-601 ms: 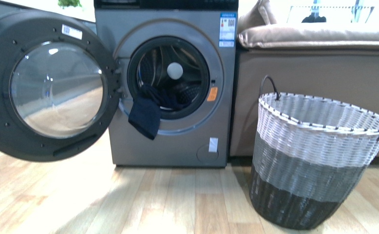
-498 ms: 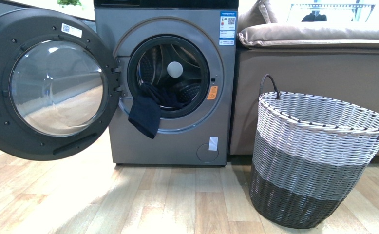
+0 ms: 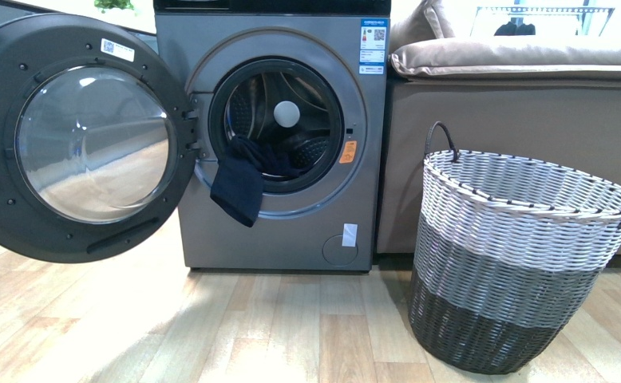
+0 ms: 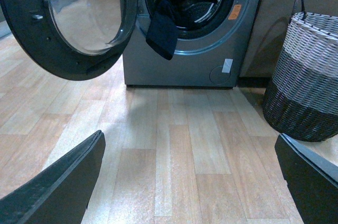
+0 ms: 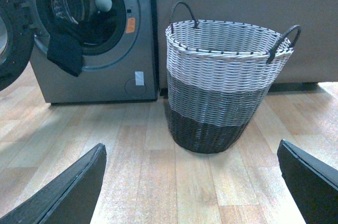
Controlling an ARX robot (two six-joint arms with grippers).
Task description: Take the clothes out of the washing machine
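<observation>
Both jaw pairs gape wide: left gripper [image 4: 189, 137], right gripper [image 5: 191, 146], above pale wood-plank floor [image 3: 275, 327]. Beyond stands a round woven white-grey-black basket [image 3: 515, 263]. Farthest, limp navy clothes [image 3: 238, 191] droop over the drum rim of the grey metal washing machine [image 3: 275, 239], its round glass door [image 3: 92, 144] swung open.

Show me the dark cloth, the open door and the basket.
dark cloth [image 3: 238, 191], front view, on the hanging part.
open door [image 3: 92, 144], front view, on its glass.
basket [image 3: 507, 271], front view, on its grey band.

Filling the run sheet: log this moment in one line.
door open; clothes hanging out of washing machine; basket upright; left hand open, empty; right hand open, empty
</observation>
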